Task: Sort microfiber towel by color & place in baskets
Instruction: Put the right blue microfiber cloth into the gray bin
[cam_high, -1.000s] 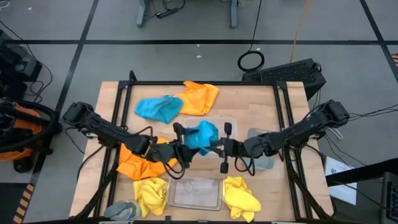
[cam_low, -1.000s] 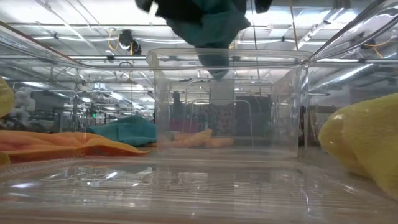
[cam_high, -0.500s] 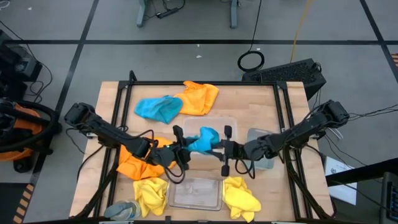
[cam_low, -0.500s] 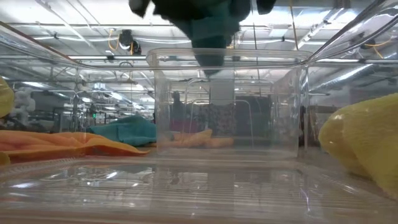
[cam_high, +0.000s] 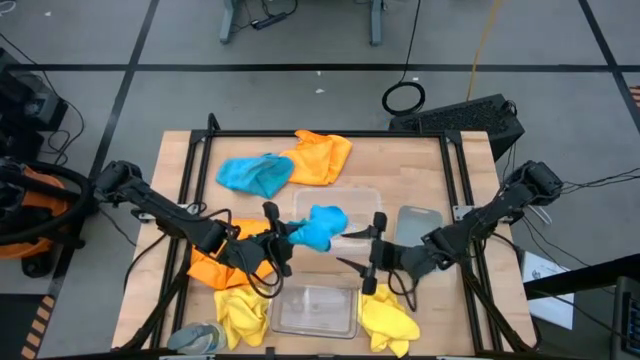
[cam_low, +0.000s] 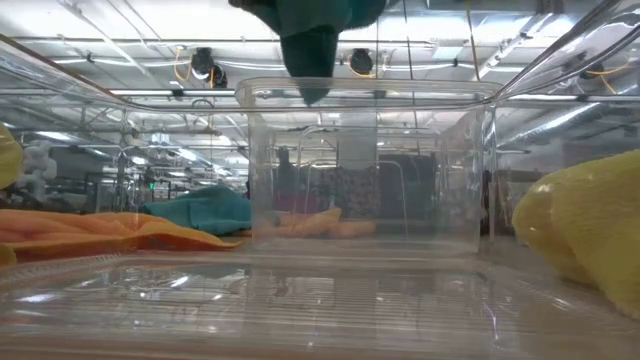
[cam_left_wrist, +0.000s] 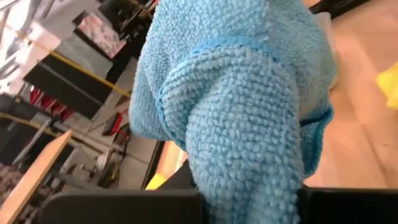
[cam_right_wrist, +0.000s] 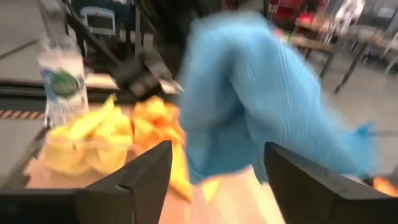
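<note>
Risk here is a lopsided drop: the blue towel (cam_high: 318, 226) hangs above the clear basket (cam_high: 352, 198) from the left gripper (cam_high: 276, 238) alone, jaws clenched on it, so it could drape over the rim. The right gripper (cam_high: 372, 254), jaws released, sits just beside that basket. A second blue towel (cam_high: 250, 173) and an orange towel (cam_high: 322, 157) lie on the bench (cam_high: 400, 165) beyond the basket; nothing blocks the opening.
</note>
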